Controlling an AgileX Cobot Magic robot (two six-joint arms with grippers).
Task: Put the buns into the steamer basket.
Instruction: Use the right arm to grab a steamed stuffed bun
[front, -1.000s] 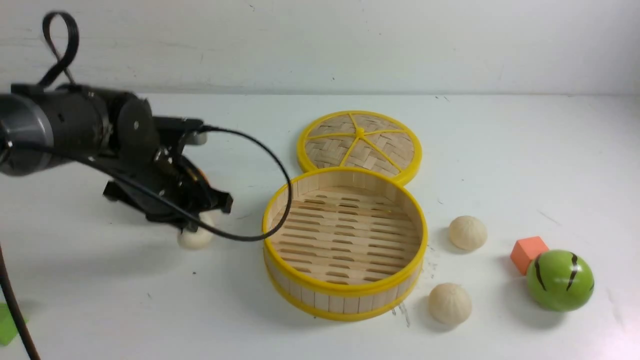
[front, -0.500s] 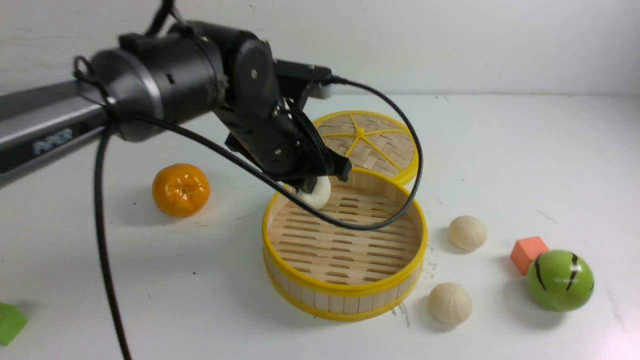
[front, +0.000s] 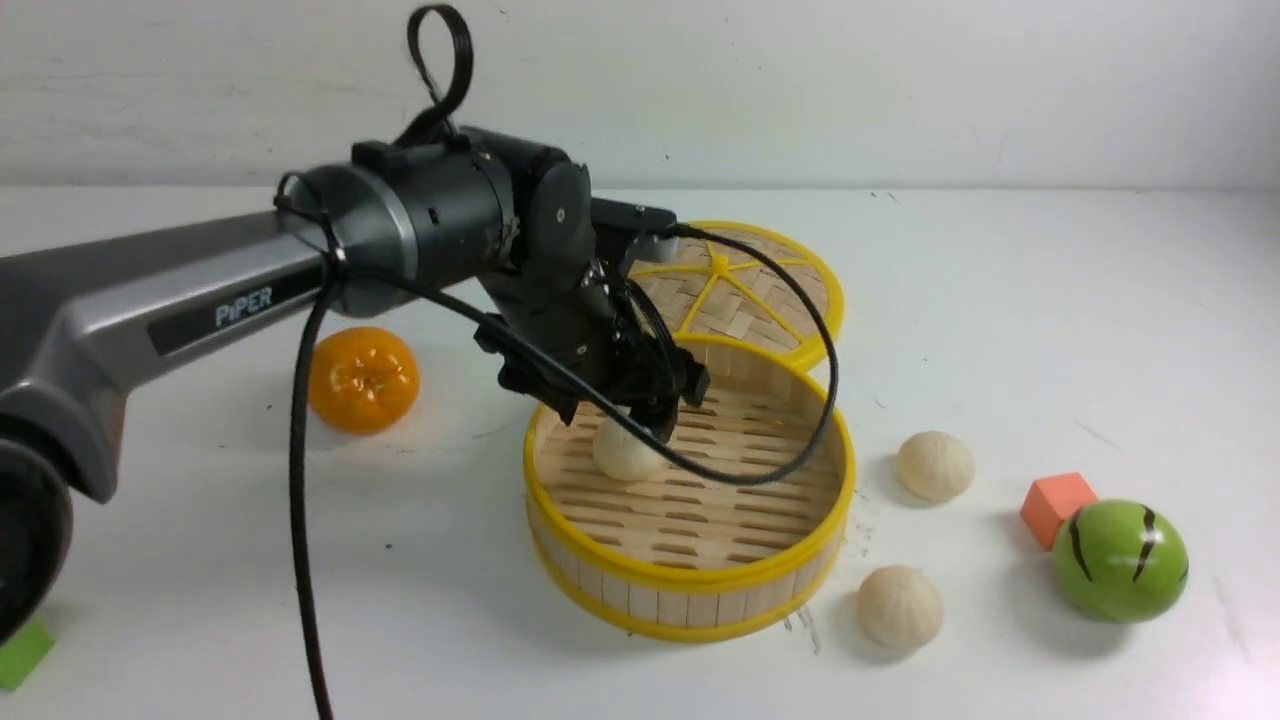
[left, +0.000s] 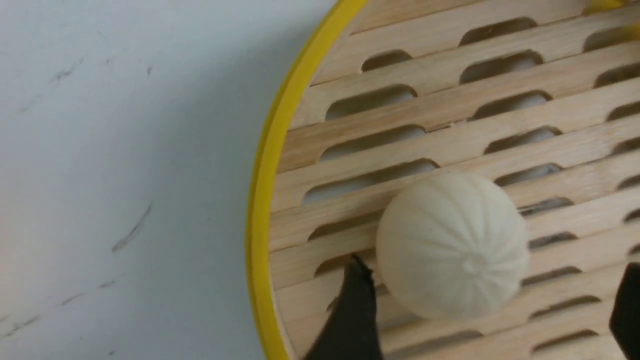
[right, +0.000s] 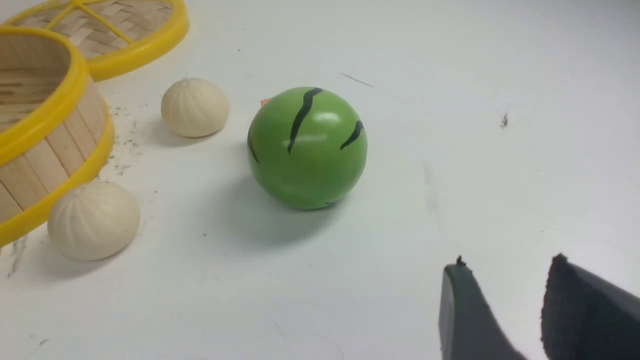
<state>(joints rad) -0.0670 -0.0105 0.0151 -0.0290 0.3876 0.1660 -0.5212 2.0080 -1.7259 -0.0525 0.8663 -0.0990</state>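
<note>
The steamer basket (front: 690, 578) stands mid-table. One cream-white bun (front: 627, 450) lies on its slatted floor, near the left rim. My left gripper (front: 640, 420) hovers right over this bun. In the left wrist view the bun (left: 450, 245) rests on the slats between the wide-open fingers (left: 357, 305), close to one and clear of the other, beside the yellow rim (left: 260, 200). Two more buns (front: 935, 465) (front: 900, 607) lie on the table right of the basket. My right gripper (right: 505, 265) is open and empty over bare table, out of the front view.
The woven lid (front: 720, 290) lies behind the basket. An orange (front: 362, 380) sits to the basket's left. A green striped ball (front: 1120, 560) and an orange cube (front: 1055, 505) sit at the right. A green block (front: 20, 655) is at the front left edge.
My left arm lifted a bun from the table left of the basket, carried it over the rim, lowered it and opened. The bun now rests on the basket floor.
</note>
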